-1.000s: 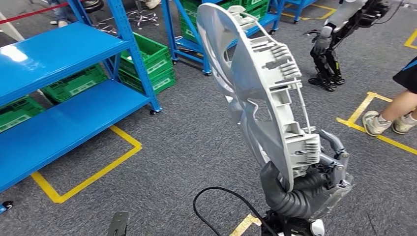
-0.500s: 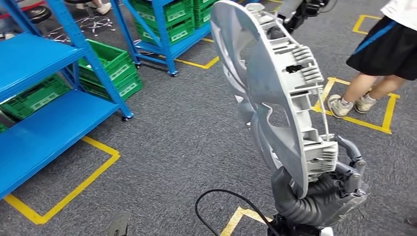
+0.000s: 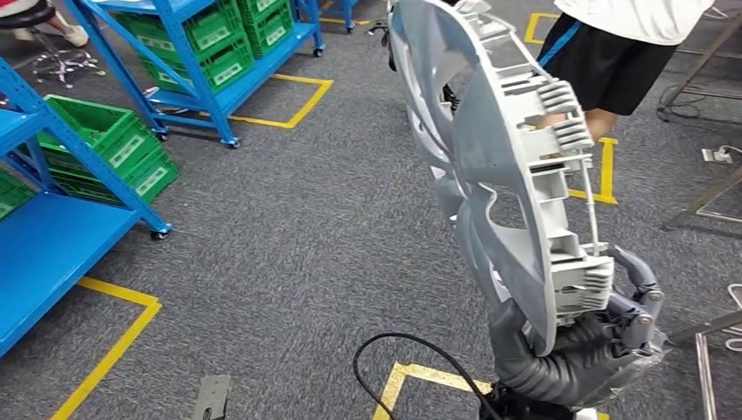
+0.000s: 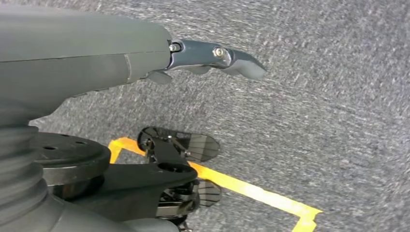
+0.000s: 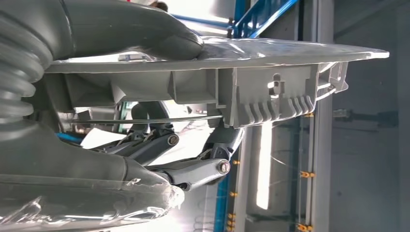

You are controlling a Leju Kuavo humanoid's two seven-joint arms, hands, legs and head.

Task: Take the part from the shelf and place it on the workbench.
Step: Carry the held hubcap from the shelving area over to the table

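The right hand point(image 3: 604, 337) grips the grey part point(image 3: 499, 157) upright by its lower rim; a person point(image 3: 626, 52) stands just beyond it. Blue shelves point(image 3: 52, 236) with green crates point(image 3: 105, 140) stand well apart. The left hand point(image 4: 145, 53) holds nothing, fingers out.

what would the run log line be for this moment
stage: carrying | right hand: holds grey part upright by its lower edge | left hand: holds nothing, over carpet | workbench: not reached | person: ahead

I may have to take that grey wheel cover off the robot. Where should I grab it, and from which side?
Probably the free upper rim of the grey wheel cover, from the open carpet side on the robot's left. It stands on edge, the right robot hand grips its bottom rim, and the ribbed clips and thin wire ring face right.
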